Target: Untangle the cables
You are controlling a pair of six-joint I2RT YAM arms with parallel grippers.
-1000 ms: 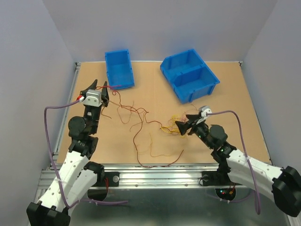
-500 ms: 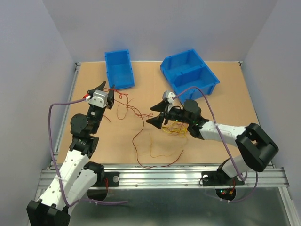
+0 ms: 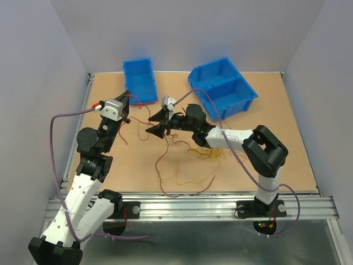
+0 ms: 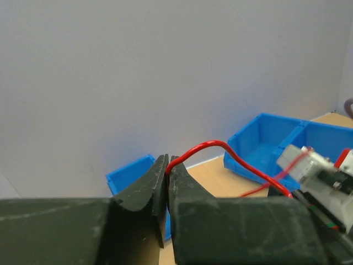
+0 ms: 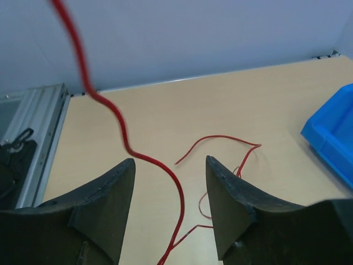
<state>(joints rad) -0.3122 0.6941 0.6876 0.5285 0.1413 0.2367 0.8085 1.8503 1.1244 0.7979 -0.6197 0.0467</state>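
Observation:
Thin dark red cables (image 3: 160, 165) curl across the middle of the table, and a yellow tangle (image 3: 205, 150) lies to their right. My left gripper (image 3: 127, 98) is raised at the back left. In the left wrist view it (image 4: 168, 165) is shut on one red cable (image 4: 209, 144), which arcs away to the right. My right gripper (image 3: 150, 122) reaches far left, close to the left one, and is open. In the right wrist view a red cable (image 5: 179, 193) hangs down between its spread fingers (image 5: 170, 161) without touching either pad.
A small blue bin (image 3: 139, 80) stands at the back left and a two-compartment blue bin (image 3: 222, 88) at the back right. The right arm stretches across the table's middle above the yellow tangle. A metal rail (image 3: 77, 132) borders the left edge.
My right arm has swung from the centre right across to the left, up to the left gripper. The left gripper has closed on the red cable and lifted it a little.

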